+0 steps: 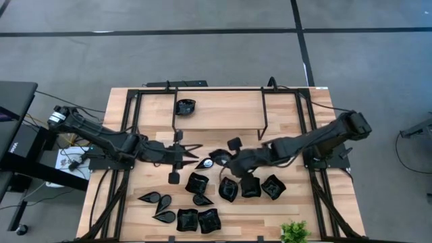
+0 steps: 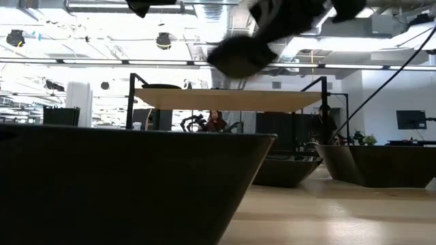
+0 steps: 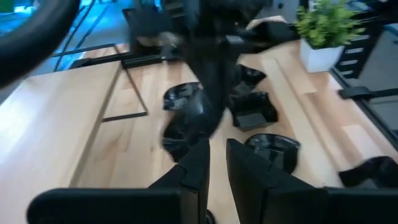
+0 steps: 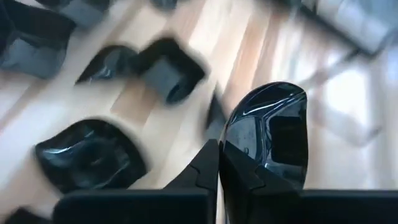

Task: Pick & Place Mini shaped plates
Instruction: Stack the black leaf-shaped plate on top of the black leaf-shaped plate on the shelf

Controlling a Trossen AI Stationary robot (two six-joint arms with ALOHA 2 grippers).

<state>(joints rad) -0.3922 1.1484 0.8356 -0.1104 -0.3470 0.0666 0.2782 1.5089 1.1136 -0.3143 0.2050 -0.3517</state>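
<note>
A: Glossy black all over the pale wooden tabletop (image 1: 283,209). Anything lifted?

B: Yes, one. Right gripper (image 4: 217,149) over the middle of the tabletop, jaws pressed together on the edge of a glossy black mini plate (image 4: 268,134). Plate sharp against the blurred wood in the right wrist view, standing up beside the fingers (image 4: 205,171), clear of the surface.

A: Shape of it?

B: Rounded, with one squarish corner; hard to tell more.

A: And from above?

B: Right gripper (image 1: 225,162) reaching in from the right, just behind the row of dishes. Held plate itself hard to pick out there among the dark arm parts.

A: Left side?

B: Left gripper (image 1: 181,154) stretched in from the left, near the centre, close to the right one but apart from it. In the left wrist view, left gripper (image 3: 217,149) with jaws a narrow slit apart, bare wood showing through the gap, nothing seen between them.

A: Remaining dishes?

B: Other glossy black mini plates (image 1: 250,187) scattered across the near half of the tabletop: a row of squarish and wavy ones beneath the right gripper, teardrop ones toward the left front. Single black dish (image 1: 185,106) up on the raised wooden shelf (image 1: 223,115) at the back.

A: Anything else?

B: Small green plant in a white pot (image 1: 295,233) at the front right edge, well apart from both grippers.
</note>
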